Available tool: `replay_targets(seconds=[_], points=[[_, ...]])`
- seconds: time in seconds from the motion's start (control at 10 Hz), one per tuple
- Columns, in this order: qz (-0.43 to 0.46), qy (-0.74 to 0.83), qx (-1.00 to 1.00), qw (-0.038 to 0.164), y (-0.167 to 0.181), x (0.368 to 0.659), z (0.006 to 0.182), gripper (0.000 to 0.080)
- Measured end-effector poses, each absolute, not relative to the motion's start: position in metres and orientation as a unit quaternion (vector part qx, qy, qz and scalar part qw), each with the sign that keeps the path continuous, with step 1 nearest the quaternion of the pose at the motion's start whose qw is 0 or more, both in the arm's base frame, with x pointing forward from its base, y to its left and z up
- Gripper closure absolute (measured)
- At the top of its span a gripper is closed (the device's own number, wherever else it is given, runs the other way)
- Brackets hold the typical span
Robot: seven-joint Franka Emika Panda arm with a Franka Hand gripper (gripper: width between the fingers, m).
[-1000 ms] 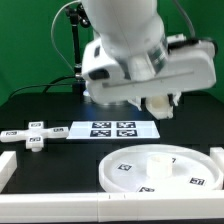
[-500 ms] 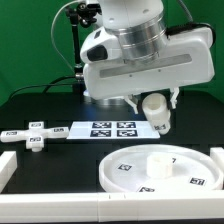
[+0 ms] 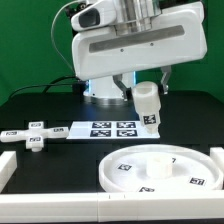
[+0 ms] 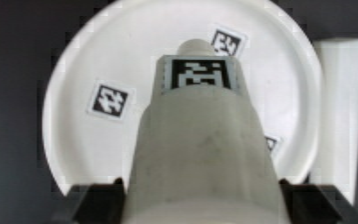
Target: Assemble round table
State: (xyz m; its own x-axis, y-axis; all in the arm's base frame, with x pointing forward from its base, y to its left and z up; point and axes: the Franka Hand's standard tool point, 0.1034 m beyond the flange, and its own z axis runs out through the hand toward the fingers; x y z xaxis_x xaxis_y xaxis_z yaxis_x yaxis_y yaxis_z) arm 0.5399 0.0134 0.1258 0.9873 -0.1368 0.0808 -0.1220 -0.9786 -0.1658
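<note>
Wrist view, cylinder (image 4: 197,135) clamped between jaws

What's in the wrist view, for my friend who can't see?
The gripper holds a white cylinder with a square tag, filling the middle. Behind it lies the big round white disc, which carries more tags.

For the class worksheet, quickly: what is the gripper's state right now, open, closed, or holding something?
Gripper: closed, holding the tall narrow cylinder between its fingers.
</note>
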Motion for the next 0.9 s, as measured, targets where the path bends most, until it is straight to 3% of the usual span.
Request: replay_targets(seconds=[0.2,0.6,0.9], points=[[-0.109,0.069,-0.99,0.06,0.007,0.542,0.122,0.039],[-0.054,-0.033,-0.997,0.042,0.014,0.554,0.124,0.039],[-0.066,-0.026,-0.997,0.043,0.013,0.559,0.124,0.039]])
